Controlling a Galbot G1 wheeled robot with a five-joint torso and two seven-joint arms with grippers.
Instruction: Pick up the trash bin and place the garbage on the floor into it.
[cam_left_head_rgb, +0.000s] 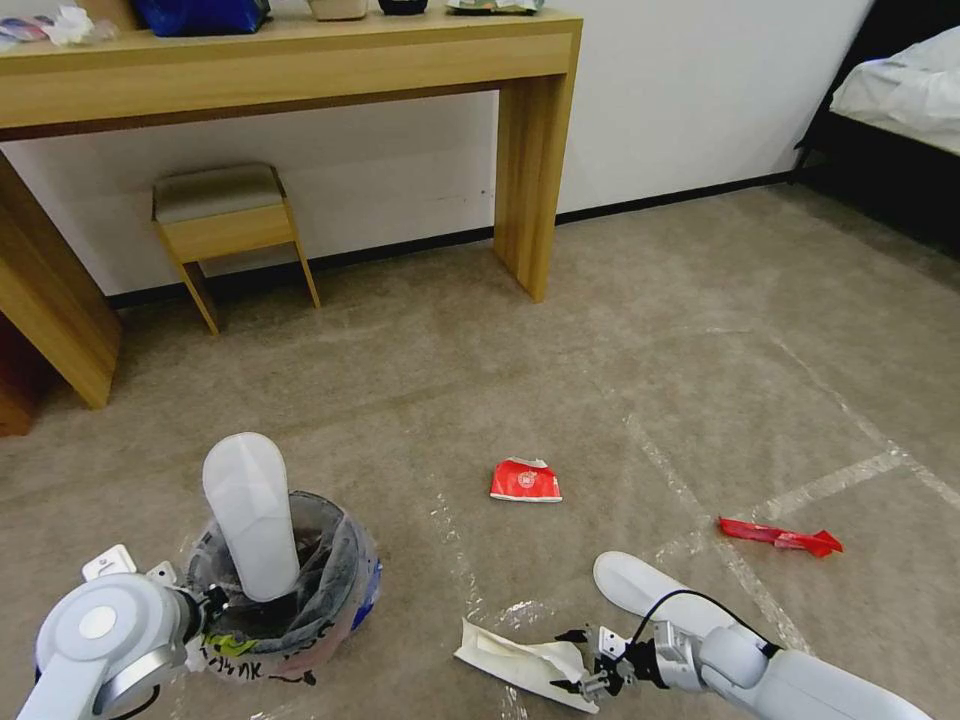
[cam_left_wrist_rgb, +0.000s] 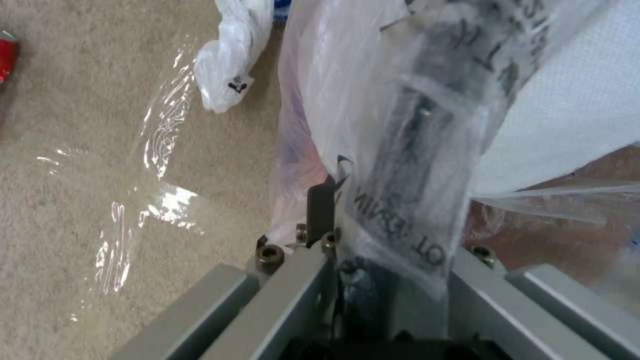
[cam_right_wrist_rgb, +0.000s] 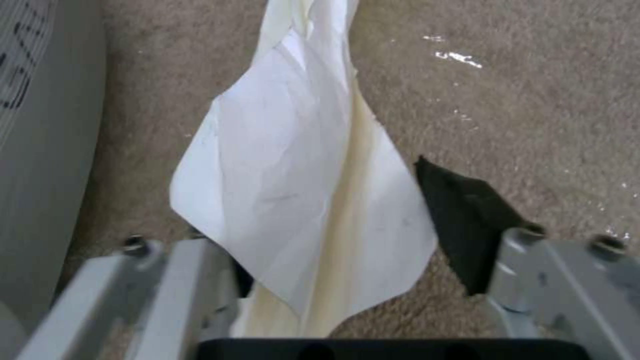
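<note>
The trash bin, lined with a crinkled clear bag and scribbled in black, stands on the carpet at lower left with a white slipper sole sticking up out of it. My left gripper is shut on the bin's near rim; the left wrist view shows its fingers pinching rim and bag. My right gripper is open low over the floor, with crumpled beige paper lying between its fingers. A second slipper sole, a squashed red carton and a red wrapper lie on the carpet.
A wooden desk and a small stool stand against the back wall, and a bed is at far right. Whitish tape lines cross the carpet. The bin's side is close beside the left gripper.
</note>
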